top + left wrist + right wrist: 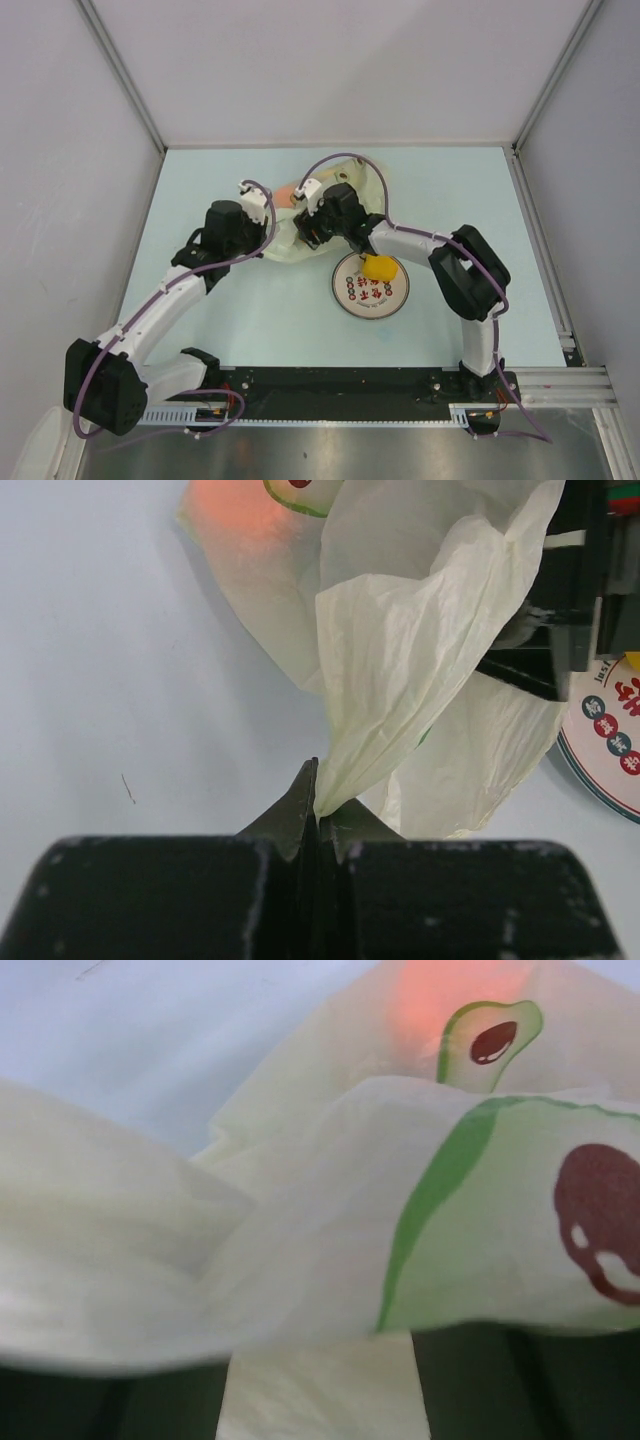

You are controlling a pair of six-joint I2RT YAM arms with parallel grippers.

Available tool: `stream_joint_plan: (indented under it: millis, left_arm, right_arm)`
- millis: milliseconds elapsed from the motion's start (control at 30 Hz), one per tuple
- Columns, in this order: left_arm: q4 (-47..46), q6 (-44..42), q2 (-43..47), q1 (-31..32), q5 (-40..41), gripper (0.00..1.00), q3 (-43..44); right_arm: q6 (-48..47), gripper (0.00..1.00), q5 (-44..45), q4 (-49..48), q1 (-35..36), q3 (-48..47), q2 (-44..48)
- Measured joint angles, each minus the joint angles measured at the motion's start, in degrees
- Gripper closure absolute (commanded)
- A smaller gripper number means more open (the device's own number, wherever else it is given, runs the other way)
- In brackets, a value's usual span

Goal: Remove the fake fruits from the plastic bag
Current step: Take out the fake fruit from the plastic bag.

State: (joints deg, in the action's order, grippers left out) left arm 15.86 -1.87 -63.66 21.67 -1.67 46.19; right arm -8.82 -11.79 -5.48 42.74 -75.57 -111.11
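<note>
The bench (pixel 450 190) is a pale blue-green surface. Plain white walls (pixel 330 60) stand at its left, far and right edges, and both arm bases sit at the near edge.

The plastic bag (pixel 285 250) lies around the middle of the bench, reaching toward the far edge. It is thin, creased and cream-yellow, and carries an avocado print (pixel 490 1035) in green and dark red. One fold of it is lifted off the bench and stretched between the two arms.

The round white plate (pixel 345 295) with red and green marks lies between the bag and the near edge, a little toward the right edge and just beside the bag. The yellow fruit (pixel 380 268) rests on the far part of the plate, outside the bag. The orange fruit (pixel 235 520) is inside the bag on the far side and shows only as an orange glow through the film.

The left fingers (pixel 308 815) are pressed fully together, with a twisted fold of the bag pinched at their tips. The right fingers (pixel 312 235) are at the bag, on its side toward the plate. In the right wrist view the film lies across them and hides the tips, but they are well open and do not grip the bag.
</note>
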Motion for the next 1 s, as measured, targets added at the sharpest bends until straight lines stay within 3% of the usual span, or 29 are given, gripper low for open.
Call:
stream_joint_plan:
  millis: [67, 167, 367, 500, 900, 933, 1000]
  left_arm:
    - [0.0, 0.0, 0.0, 0.0, -0.11, 1.0, 0.0]
    - [0.0, 0.0, 0.0, 0.0, -0.28, 1.0, 0.0]
    - [-0.04, 0.15, 0.0, 0.0, -0.81, 1.0, 0.0]
    - [-0.11, 0.26, 0.0, 0.0, -1.51, 1.0, 0.0]
    - [-1.46, 0.42, -0.37, -0.94, -1.75, 1.0, 0.0]
    - [-1.86, 0.87, -0.59, -1.14, -1.79, 1.0, 0.0]
    - [-2.78, 2.08, -1.29, -1.64, -1.97, 1.0, 0.0]
  right_arm:
    - [-0.02, 0.11, 1.99, -0.85, 0.22, -0.81, -1.51]
    - [0.24, 0.0, 4.31, -1.44, 0.28, -1.97, -3.87]
    - [0.5, 0.0, 8.13, -1.79, 0.28, -5.31, -9.25]
    - [0.81, 0.06, 8.92, -2.05, 0.26, -6.86, -11.82]
    - [-0.24, 0.66, 4.11, -1.44, -0.9, -8.37, -12.55]
    - [-0.37, 0.78, 3.3, -1.2, -0.9, -8.39, -12.55]
    - [-0.98, 0.85, 2.34, -0.48, -0.94, -8.46, -12.52]
